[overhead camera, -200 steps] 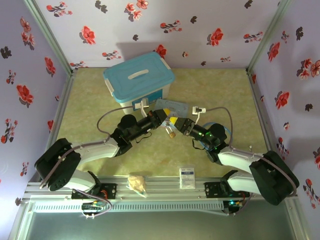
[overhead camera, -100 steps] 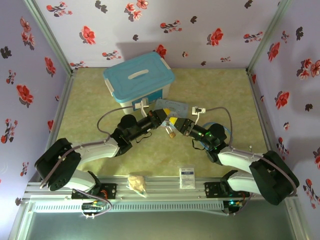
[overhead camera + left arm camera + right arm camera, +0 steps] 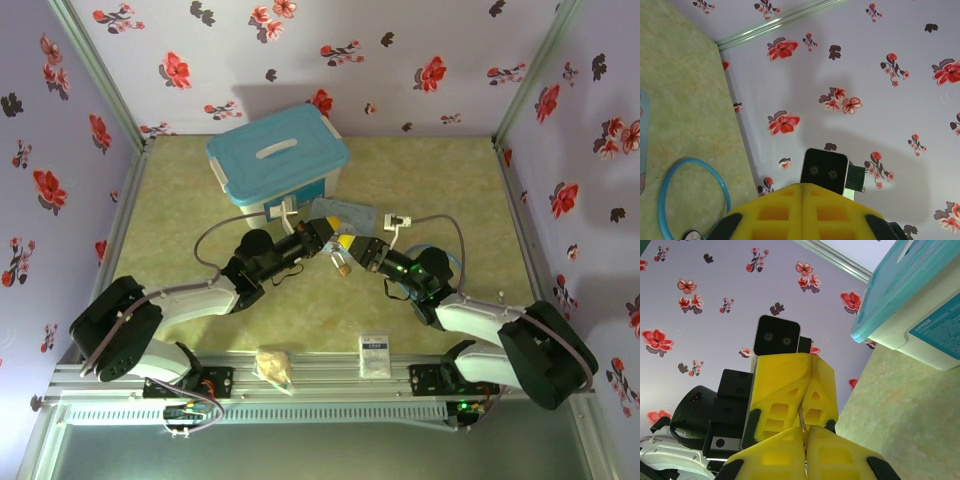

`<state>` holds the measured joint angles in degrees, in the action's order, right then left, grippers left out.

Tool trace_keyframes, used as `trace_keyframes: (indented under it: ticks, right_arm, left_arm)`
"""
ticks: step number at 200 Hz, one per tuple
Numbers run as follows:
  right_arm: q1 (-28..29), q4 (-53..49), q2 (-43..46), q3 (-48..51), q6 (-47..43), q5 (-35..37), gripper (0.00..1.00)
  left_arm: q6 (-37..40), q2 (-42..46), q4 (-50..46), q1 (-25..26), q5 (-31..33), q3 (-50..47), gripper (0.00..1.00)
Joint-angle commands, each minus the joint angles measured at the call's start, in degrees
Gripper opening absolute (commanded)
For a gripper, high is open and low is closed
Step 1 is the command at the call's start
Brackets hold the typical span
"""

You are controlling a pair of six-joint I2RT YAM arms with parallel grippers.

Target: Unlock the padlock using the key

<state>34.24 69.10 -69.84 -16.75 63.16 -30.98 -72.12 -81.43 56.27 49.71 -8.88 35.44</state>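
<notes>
Over the middle of the table my left gripper [image 3: 337,243] and right gripper [image 3: 352,250] meet tip to tip. The small brass padlock [image 3: 343,266] lies on the mat, nearer the front edge than that meeting point. In the right wrist view a thin silvery key [image 3: 802,417] runs out of the seam of the left gripper's shut yellow fingers [image 3: 782,385]. It runs into the shut right gripper [image 3: 805,431]. The left gripper [image 3: 802,186] has its yellow fingers pressed together. The key shows between the two grippers' fingertips.
A white box with a blue lid [image 3: 278,157] stands behind the grippers, and a pale blue tin [image 3: 345,211] lies just beyond them. A blue stethoscope tube [image 3: 670,200] loops on the mat. A tan bag [image 3: 275,366] and a white packet [image 3: 374,355] lie at the near edge. Flowered walls close three sides.
The right gripper's fingers have closed on the key. The left gripper, both arms and the padlock stay where they were.
</notes>
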Motion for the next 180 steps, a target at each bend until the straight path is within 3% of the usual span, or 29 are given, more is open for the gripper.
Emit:
trace_keyframes:
  ticks: [1,33,47,61,105,140,180]
  right_arm:
    - [0.48,-0.51,2.37,0.82,-1.84,0.28,0.0]
    - [0.31,-18.36,10.31,1.07,-6.37,2.98,0.0]
    - [0.18,-31.45,14.43,-0.25,-9.92,5.01,0.0]
    - [-0.19,-41.85,17.59,-1.25,-12.92,6.76,0.0]
    - [-1.63,-57.54,25.48,-1.21,-14.8,10.56,0.0]
    - [-1.71,-74.26,29.86,-3.38,-17.79,19.48,0.0]
    - [-1.81,-75.52,30.97,-1.64,-17.89,19.58,0.0]
  left_arm:
    - [0.15,0.97,-2.21,-0.13,3.24,-1.41,0.24]
    - [6.07,8.49,-16.34,-0.14,9.07,-1.85,0.66]
    - [8.64,11.15,-21.45,-0.24,10.67,-1.69,0.78]
    - [10.9,12.16,-26.41,-0.34,11.32,-1.14,0.83]
    - [12.85,6.88,-34.54,0.31,10.21,-0.82,0.81]
    - [21.4,-1.41,-43.48,2.37,10.46,6.0,0.73]
    - [22.9,-11.36,-39.97,2.47,6.79,10.23,0.66]
